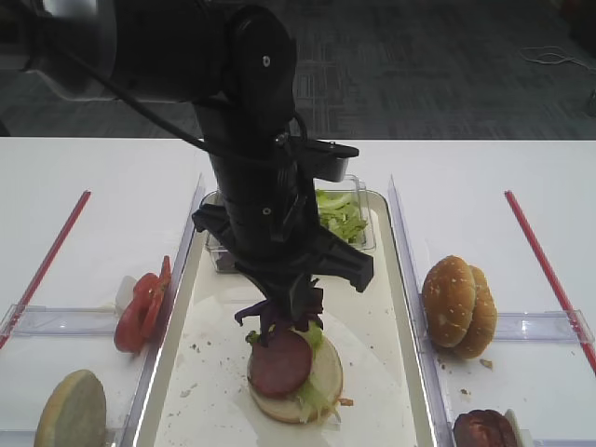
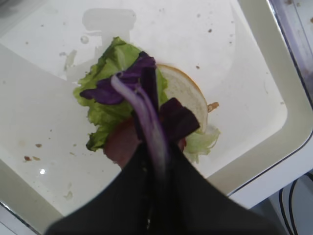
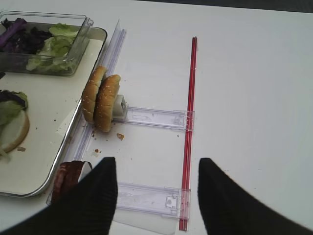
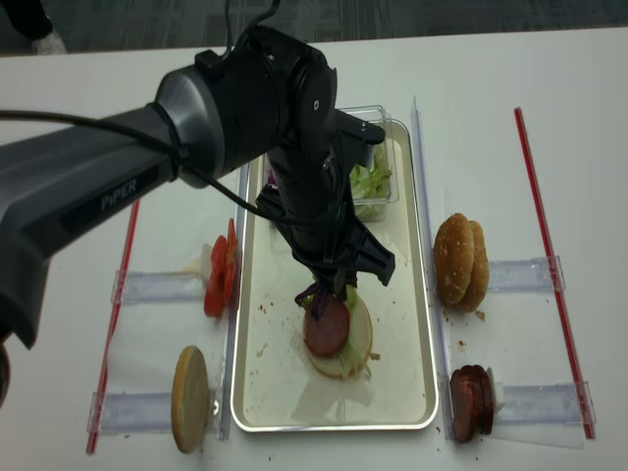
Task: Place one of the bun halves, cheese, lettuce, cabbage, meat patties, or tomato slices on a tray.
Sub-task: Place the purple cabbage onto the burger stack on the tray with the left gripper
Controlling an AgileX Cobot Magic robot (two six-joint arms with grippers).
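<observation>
A: Where is the cabbage (image 2: 146, 93) right now?

B: A purple clump hangs from the left fingers (image 2: 155, 147), which are pinched together on it. It sits just above a half-built burger on the tray (image 1: 396, 372), not yet let go.

A: What's in that burger?

B: A bun half (image 1: 321, 377) lies cut face up, with lettuce (image 2: 105, 105) and a meat patty (image 1: 279, 361) on it. The cabbage looks to brush the top of the stack, though I can't tell if its weight rests there.

A: So how much is done?

B: I'd say nearly all. The leaf is carried over the tray; what's left is releasing it and lifting away.

A: And around the tray?

B: A clear tub (image 3: 78, 41) of greens sits at the far end. On the desk (image 3: 254, 88), tomato slices (image 1: 140, 312) stand to the left, two bun halves (image 1: 458, 307) to the right, and more patties (image 4: 471, 402) near the front.

A: The other arm?

B: The right fingers (image 3: 156, 196) are spread apart, empty, over the desk right of the tray.
</observation>
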